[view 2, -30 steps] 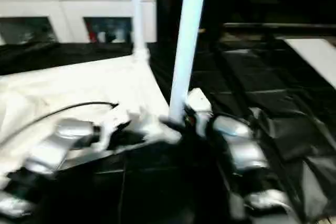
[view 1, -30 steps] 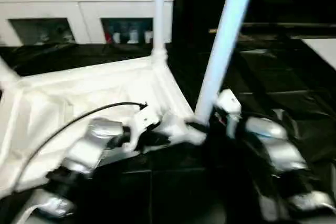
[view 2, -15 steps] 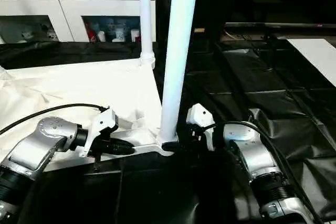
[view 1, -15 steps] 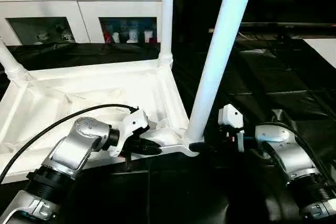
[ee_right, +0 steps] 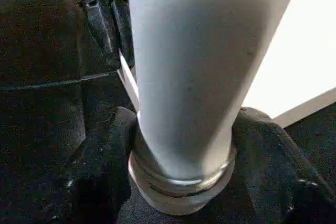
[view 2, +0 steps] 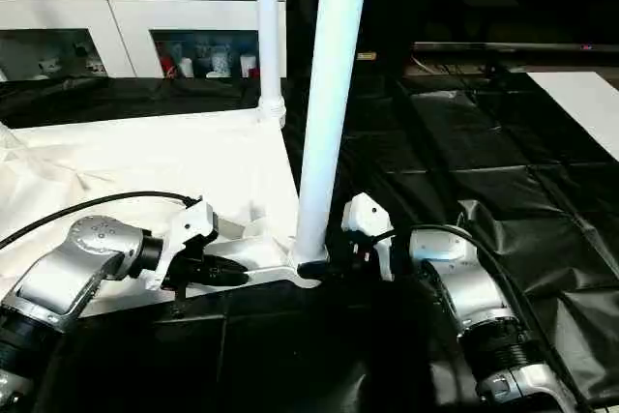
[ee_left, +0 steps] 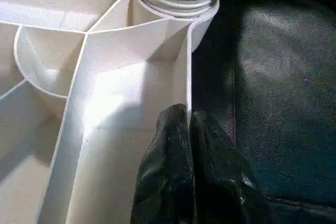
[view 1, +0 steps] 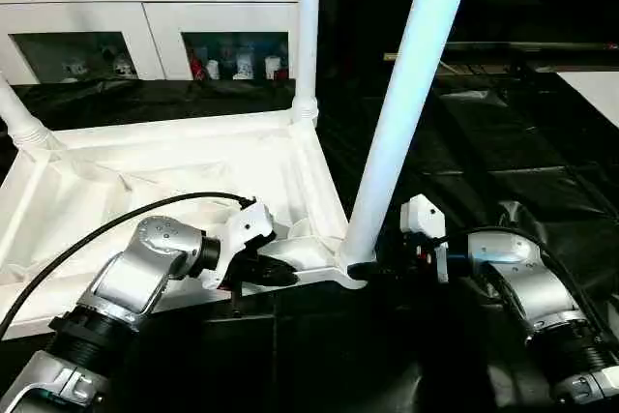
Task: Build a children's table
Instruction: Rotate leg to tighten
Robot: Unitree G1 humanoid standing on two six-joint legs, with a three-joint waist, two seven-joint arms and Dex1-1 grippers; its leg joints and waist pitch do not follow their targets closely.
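We see black sheeting (view 1: 503,152) spread across the whole work surface, with open room to the right of the tabletop and in front of it. At the back stands a white cabinet (view 1: 145,16) with glass doors. The tabletop (view 1: 145,191) lies upside down on the sheeting, ribbed underside up, its near right corner between our two arms. A leg (view 1: 406,113) stands upright in that near right corner socket, another leg (view 1: 308,36) rises from the far right corner, and a third leg (view 1: 19,123) leans out at the far left corner.

Our left gripper (view 1: 276,273) is pinched tight on the tabletop's near edge wall, one black finger (ee_left: 168,145) on each side of the thin rim, just beside the socket. Our right gripper (view 2: 314,268) straddles the base of the near leg, a finger (ee_right: 105,150) on either side of its ringed foot, against it where the leg meets the socket.
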